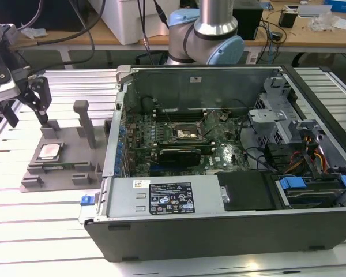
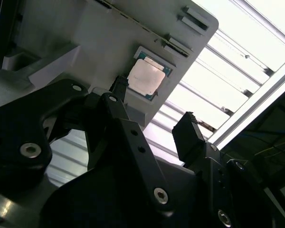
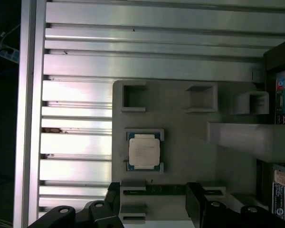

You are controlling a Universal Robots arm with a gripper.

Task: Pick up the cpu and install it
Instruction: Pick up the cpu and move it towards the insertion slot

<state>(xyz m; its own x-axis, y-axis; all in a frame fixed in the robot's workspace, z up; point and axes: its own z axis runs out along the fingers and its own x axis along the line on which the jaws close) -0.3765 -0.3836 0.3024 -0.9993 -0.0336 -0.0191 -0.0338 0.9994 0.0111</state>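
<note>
1. Silvery-grey metal tops the cpu (image 1: 49, 151), a small flat square with a thin green rim. It lies face up in a shallow recess of the grey tray (image 1: 63, 173).
2. In the exterior view the tray rests on the slatted metal table (image 1: 46, 219), just beside the open computer case (image 1: 230, 231) and at about 9 o'clock from it. The cpu sits a little toward 9 o'clock of the tray's middle.
3. The gripper (image 1: 29, 123) hangs over the tray, at roughly 11 o'clock from the cpu in the exterior view. Its jaws are spread wide and it holds nothing.
4. In both wrist views the black fingers (image 3: 194, 202) stand clear of the cpu (image 3: 144, 151), which is not yet between them.
5. The cpu is probably light, stiff and thin. Its smooth metal top gives no purchase and would be slippery under the pads.
6. Its underside is likely delicate, so a tilt or a drop could damage it.
7. The sensible hold is on two opposite edges, lightly and squarely. Raised lips seem to guard two sides of the recess, so the other two edges look like the free ones.
8. The black socket (image 1: 187, 134) lies on the board inside the case, at about 3 o'clock from the tray and well apart from the cpu.
</note>
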